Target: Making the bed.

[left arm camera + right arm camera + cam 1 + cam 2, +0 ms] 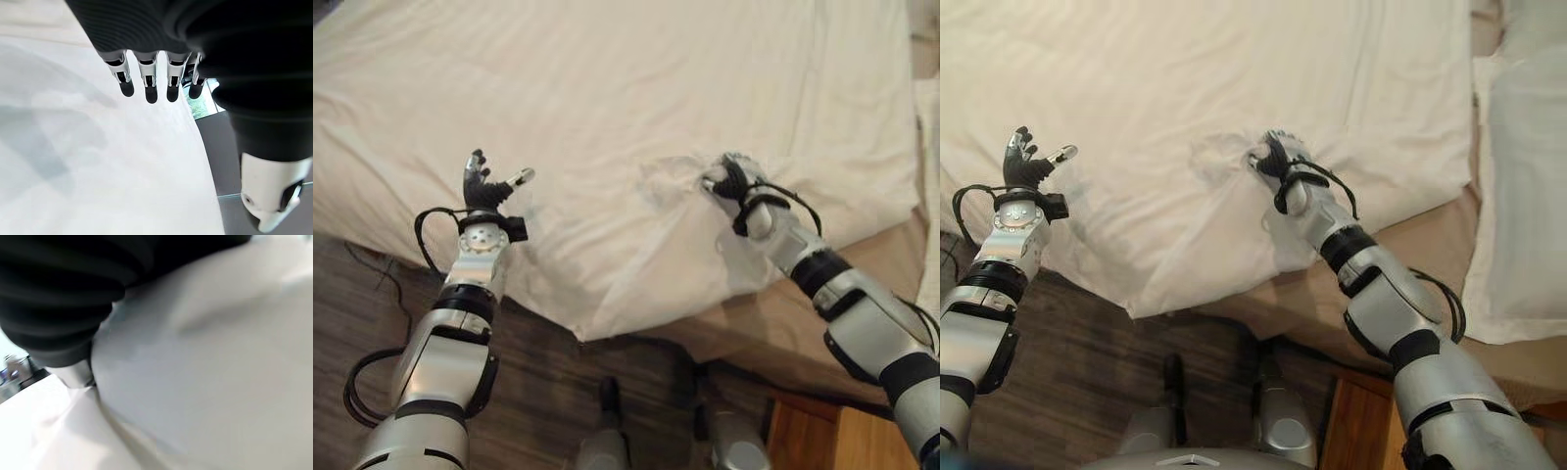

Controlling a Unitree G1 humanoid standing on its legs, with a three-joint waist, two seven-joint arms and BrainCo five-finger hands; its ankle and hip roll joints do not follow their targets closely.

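We can read no text, label, number or sign anywhere in these views. The plain white cotton bedsheet [607, 117] carries no print that we can make out.

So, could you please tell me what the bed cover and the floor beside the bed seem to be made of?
The bed cover looks like soft, matte white woven fabric, probably cotton: it creases and bunches where the right hand grips it. The floor looks like dark wood or wood-effect planks, with visible grain and plank lines; I cannot tell which.

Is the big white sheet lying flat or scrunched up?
Mostly spread flat, but scrunched in one spot: the white sheet bunches into wrinkles where the right hand grips it. The left hand hovers open.
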